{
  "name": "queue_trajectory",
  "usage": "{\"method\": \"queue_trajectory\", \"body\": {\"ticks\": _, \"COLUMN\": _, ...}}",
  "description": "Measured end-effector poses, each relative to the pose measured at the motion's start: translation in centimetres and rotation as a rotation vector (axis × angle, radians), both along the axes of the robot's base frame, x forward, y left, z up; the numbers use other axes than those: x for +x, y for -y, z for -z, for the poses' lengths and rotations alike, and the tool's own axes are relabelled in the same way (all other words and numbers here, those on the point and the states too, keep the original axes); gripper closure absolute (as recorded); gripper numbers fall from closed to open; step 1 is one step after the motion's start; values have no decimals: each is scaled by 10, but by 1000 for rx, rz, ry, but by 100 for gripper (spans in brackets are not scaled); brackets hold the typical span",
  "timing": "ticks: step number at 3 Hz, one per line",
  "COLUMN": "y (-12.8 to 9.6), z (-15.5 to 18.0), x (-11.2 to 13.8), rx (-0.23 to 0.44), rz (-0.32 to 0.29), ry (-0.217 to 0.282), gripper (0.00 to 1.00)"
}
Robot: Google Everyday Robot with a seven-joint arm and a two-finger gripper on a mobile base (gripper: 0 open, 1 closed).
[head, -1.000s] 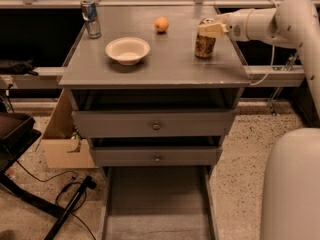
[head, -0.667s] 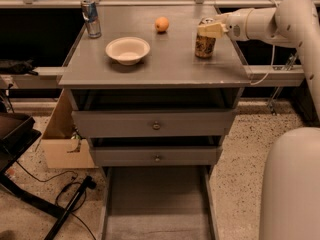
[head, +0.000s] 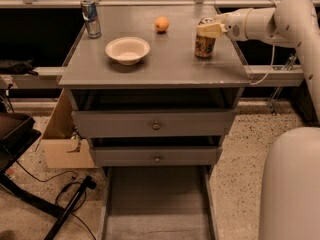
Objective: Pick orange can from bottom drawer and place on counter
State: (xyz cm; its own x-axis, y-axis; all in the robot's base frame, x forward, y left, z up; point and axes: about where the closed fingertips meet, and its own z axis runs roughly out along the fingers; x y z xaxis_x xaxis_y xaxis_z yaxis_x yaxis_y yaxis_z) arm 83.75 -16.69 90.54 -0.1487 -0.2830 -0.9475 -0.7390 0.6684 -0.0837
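Unmoved since a second ago, with can [head: 204,48] upright on counter [head: 165,64] near the right edge and gripper [head: 209,30] open round its upper wall (drawer [head: 155,199] open below); likely light, slick, dentable, so best gripped gently mid-body.

I see my robot's arm [head: 260,23] as a thick, smooth, off-white tube with rounded joints, reaching in over the right edge of the counter [head: 165,64]. A greyish round disc [head: 234,30] marks the side of its wrist section. The gripper [head: 210,30] at the tip is pale yellow and blocky, above the counter's right rear part. A thin pale cable [head: 270,64] droops under the arm, just off the counter's right edge. A large rounded white shell [head: 292,184] sits below and right of the counter
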Motion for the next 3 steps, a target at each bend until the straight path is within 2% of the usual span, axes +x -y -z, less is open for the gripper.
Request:
{"method": "queue_trajectory", "body": {"ticks": 1, "y": -2, "z": -6, "x": -2, "rx": 3, "rz": -10, "ry": 10, "gripper": 1}}
{"method": "queue_trajectory", "body": {"ticks": 2, "y": -8, "z": -20, "x": -7, "rx": 9, "rz": -34, "ry": 35, "gripper": 0}}
{"method": "queue_trajectory", "body": {"ticks": 3, "y": -12, "z": -61, "x": -31, "rx": 2, "rz": -83, "ry": 89, "gripper": 0}}
